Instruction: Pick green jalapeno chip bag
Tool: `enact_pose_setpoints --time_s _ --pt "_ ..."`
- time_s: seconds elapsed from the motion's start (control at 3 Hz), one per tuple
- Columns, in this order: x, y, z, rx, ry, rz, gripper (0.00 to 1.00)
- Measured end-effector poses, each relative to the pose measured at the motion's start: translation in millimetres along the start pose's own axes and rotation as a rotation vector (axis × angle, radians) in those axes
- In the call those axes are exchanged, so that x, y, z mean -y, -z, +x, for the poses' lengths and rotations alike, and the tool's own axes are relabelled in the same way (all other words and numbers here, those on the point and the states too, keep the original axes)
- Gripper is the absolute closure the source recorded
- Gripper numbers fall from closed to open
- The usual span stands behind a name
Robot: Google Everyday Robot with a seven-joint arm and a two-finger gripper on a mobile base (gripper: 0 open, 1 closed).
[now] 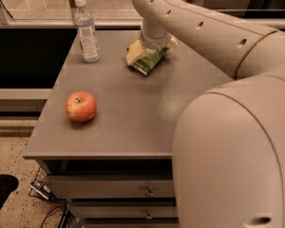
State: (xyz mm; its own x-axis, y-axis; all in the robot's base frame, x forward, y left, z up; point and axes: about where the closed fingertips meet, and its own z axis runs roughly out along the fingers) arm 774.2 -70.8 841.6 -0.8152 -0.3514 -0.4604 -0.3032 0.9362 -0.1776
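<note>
The green jalapeno chip bag lies near the far edge of the grey table, right of the middle; it is glossy green and wrinkled. My gripper comes down on it from above. One cream finger stands at the bag's left end and the other shows at its right end, so the jaws are open around the bag. The wrist covers the bag's upper part. The bag rests on the table.
A clear water bottle stands at the table's far left. A red apple sits near the front left. My large arm fills the right side of the view. Drawers are below the tabletop.
</note>
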Motion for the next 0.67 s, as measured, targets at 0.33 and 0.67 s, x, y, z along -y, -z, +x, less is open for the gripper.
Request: enact_pose_setpoints --time_s 0.33,0.67 --pt "-11.1 -22.6 1.3 -0.037 -0.009 -0.073 0.23" --pt "-14.2 -21.9 -1.7 -0.039 -0.011 -0.091 0.47"
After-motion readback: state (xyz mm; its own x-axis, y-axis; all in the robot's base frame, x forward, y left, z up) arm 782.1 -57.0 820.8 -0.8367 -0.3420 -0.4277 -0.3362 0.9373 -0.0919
